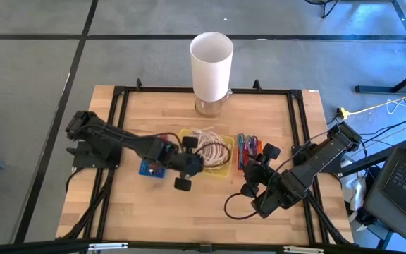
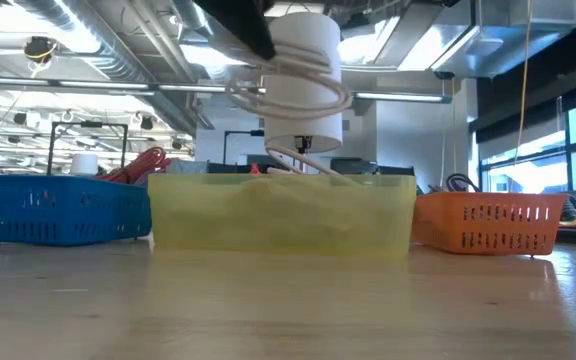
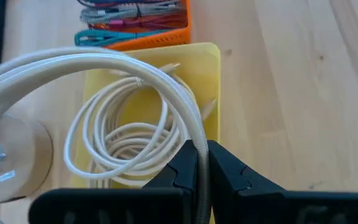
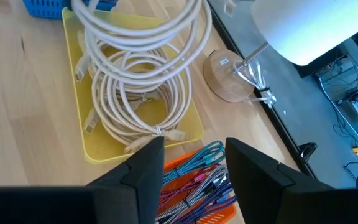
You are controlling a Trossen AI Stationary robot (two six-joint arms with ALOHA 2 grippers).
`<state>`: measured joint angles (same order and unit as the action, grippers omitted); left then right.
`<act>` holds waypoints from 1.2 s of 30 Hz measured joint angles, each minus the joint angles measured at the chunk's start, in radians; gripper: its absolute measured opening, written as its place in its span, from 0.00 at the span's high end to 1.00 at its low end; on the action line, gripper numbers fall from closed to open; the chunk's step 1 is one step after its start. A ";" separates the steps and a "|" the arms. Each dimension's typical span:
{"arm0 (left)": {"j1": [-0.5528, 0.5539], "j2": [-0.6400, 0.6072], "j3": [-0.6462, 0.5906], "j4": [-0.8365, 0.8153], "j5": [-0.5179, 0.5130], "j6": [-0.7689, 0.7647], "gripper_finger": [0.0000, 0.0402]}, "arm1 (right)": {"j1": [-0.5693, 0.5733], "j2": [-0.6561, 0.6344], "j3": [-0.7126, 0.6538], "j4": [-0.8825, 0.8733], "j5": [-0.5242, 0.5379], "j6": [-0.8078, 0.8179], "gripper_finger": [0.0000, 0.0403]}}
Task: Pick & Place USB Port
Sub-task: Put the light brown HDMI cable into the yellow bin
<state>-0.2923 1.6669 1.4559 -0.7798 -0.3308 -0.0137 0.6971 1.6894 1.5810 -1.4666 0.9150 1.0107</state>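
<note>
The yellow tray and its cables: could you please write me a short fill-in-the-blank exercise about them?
1. The left gripper is shut on a ____ cable.
2. More coiled cables lie in the ____ tray.
3. The right gripper is ____ and holds nothing.
4. Beside the yellow tray, the orange basket holds ____ cables.

Missing words: white; yellow; open; coloured

No legible text or labels

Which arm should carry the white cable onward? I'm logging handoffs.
Left. Its gripper is shut on the white cable, lifted above the yellow tray. The right gripper is open, empty, beside the orange tray.
</note>
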 joint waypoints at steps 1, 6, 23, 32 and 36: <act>0.014 0.000 0.000 0.000 0.016 0.006 0.97 | 0.000 0.000 0.000 0.000 0.000 0.000 0.57; 0.076 -0.003 -0.037 0.002 0.087 0.008 0.97 | 0.000 0.000 0.000 0.000 -0.003 0.002 0.57; 0.187 -0.003 -0.343 0.277 0.287 -0.065 0.97 | 0.000 0.000 0.000 -0.004 -0.029 0.002 0.57; 0.208 -0.006 -0.504 0.514 0.359 -0.096 0.97 | 0.000 0.000 0.000 -0.012 -0.028 -0.001 0.57; 0.219 -0.004 -0.527 0.574 0.358 -0.081 0.96 | 0.000 0.000 0.000 -0.012 -0.026 -0.001 0.57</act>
<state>-0.0736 1.6624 0.9294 -0.2063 0.0268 -0.0952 0.6971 1.6894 1.5810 -1.4784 0.8888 1.0100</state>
